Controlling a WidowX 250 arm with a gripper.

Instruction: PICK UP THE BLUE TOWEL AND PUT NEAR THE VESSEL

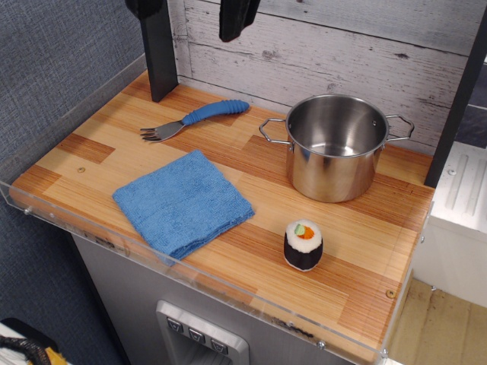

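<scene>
The blue towel (183,201) lies flat and folded on the wooden table (358,228), left of centre near the front edge. The vessel (335,146), a shiny steel pot with two wire handles and no lid, stands upright at the back right and looks empty. My gripper (237,19) hangs at the top edge of the view, high above the table and in front of the fork, far from the towel. Only its dark lower part shows, and it holds nothing that I can see. Whether its jaws are open or shut is not visible.
A blue-handled metal fork (196,119) lies at the back left. A small sushi-roll toy (303,245) stands in front of the pot. A dark post (158,49) rises at the back left. A clear plastic rim (198,277) borders the front edge.
</scene>
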